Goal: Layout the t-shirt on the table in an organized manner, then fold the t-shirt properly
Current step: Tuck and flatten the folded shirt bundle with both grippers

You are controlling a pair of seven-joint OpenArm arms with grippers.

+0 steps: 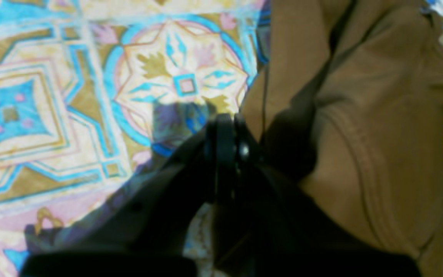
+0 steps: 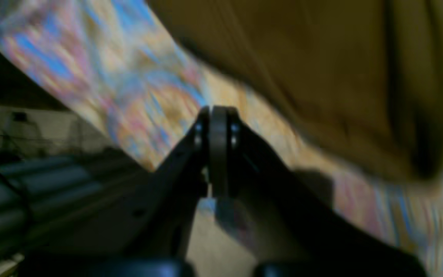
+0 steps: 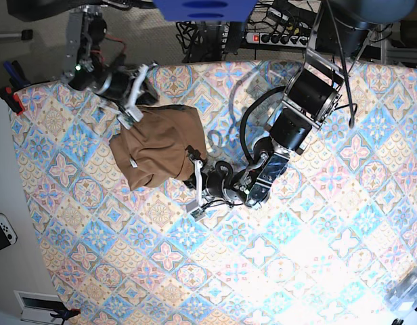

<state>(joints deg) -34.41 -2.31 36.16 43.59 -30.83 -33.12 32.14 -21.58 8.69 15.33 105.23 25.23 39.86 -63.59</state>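
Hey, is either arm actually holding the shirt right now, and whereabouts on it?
The left one holds it, by the edge nearest it. The left gripper and right gripper are both shut with cloth between the left one's tips only; the t-shirt lies bunched beside them.

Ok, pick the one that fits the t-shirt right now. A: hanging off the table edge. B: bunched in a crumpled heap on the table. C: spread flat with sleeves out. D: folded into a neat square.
B: in the base view the t-shirt lies as a rumpled lump on the table, no sleeves laid out.
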